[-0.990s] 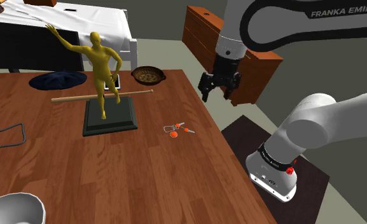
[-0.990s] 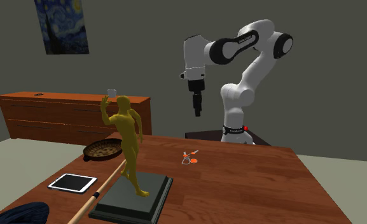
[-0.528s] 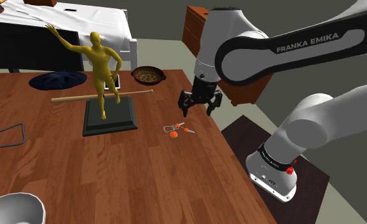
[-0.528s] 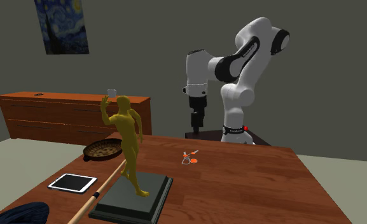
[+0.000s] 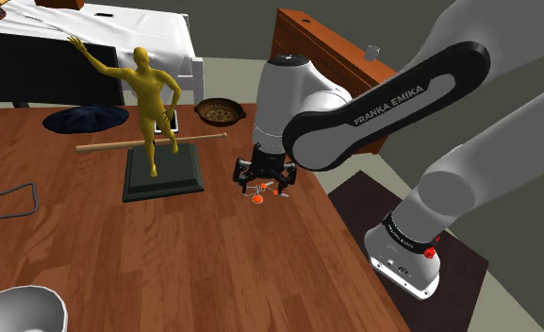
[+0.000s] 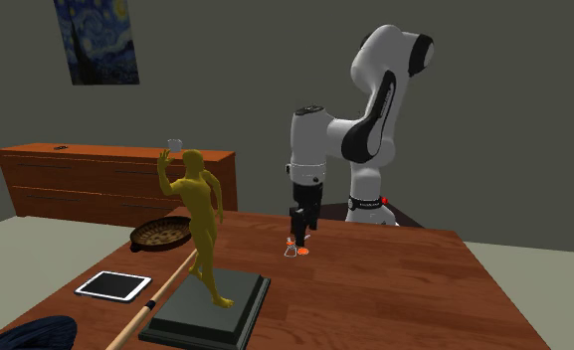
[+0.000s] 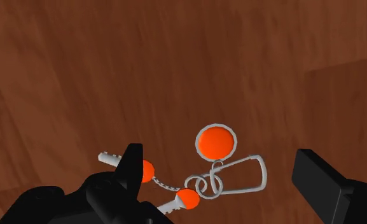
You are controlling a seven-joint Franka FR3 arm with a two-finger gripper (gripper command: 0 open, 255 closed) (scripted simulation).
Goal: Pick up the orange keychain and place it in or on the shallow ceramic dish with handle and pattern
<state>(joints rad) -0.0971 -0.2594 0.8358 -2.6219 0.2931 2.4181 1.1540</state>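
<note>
Wrist view looks straight down on the orange keychain [image 7: 215, 141], which lies flat on the brown wooden table [image 7: 175, 63] — an orange disc, a metal clip, rings and two small keys with orange heads. The gripper [image 7: 219, 163] hangs low over it with its two black fingers spread wide, one on each side of the keychain, and nothing is clasped between them; I cannot tell if one finger touches a key. In the shoulder view the gripper [image 5: 263, 177] is just above the keychain [image 5: 257, 198], not far from the table edge that faces the stand. The shallow patterned dish [image 5: 221, 111] stands well apart from it, near the far edge of the table, beside a yellow statue [image 5: 154, 94] of a man. So, as I judge, only the approach is done — the closing of the fingers, the lift, the carry to the dish and the release are all left to do
</note>
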